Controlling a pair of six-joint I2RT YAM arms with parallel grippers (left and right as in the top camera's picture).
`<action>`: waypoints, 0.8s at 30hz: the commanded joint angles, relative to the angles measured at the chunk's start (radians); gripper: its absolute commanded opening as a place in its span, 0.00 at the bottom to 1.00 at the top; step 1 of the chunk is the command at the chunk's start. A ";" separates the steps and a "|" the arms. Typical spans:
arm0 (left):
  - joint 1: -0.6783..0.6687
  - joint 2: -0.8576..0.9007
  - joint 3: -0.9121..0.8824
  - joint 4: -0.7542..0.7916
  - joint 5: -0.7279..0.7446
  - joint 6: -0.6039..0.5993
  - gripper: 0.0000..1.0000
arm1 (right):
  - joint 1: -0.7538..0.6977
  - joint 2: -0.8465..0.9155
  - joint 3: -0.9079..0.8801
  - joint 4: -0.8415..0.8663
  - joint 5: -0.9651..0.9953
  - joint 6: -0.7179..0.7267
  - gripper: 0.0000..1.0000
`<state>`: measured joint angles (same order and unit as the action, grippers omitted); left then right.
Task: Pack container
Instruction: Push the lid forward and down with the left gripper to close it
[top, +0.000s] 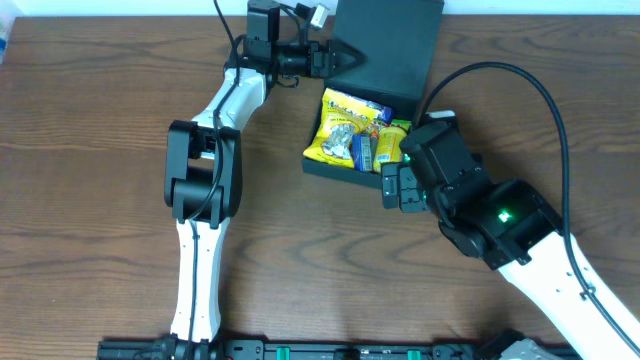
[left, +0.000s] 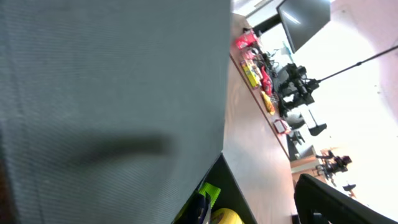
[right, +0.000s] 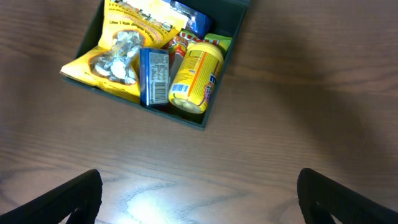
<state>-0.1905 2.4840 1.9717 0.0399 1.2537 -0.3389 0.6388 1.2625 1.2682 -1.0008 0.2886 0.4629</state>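
Sitting open, the container (top: 385, 45) lies between spread left fingers (left: 336, 202) and spread right fingers (right: 74, 196).

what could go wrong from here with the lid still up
1. The yellow packet bulges over the container's rim, so the lid may pinch it or fail to seat flat.
2. The left gripper is open beside the lid. A push there could slide the container, since the right gripper hangs open, apart from it.
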 joint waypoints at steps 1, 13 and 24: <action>0.002 -0.047 0.026 0.016 0.071 0.023 0.96 | -0.005 0.004 0.005 0.002 0.023 -0.004 0.99; 0.030 -0.160 0.026 0.009 0.106 0.022 0.96 | -0.005 0.004 0.005 -0.001 0.026 -0.004 0.99; 0.048 -0.173 0.026 0.010 0.115 0.029 0.96 | -0.005 0.004 0.005 0.002 0.026 -0.004 0.99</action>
<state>-0.1474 2.3230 1.9793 0.0509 1.3373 -0.3325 0.6388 1.2625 1.2682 -1.0008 0.2928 0.4629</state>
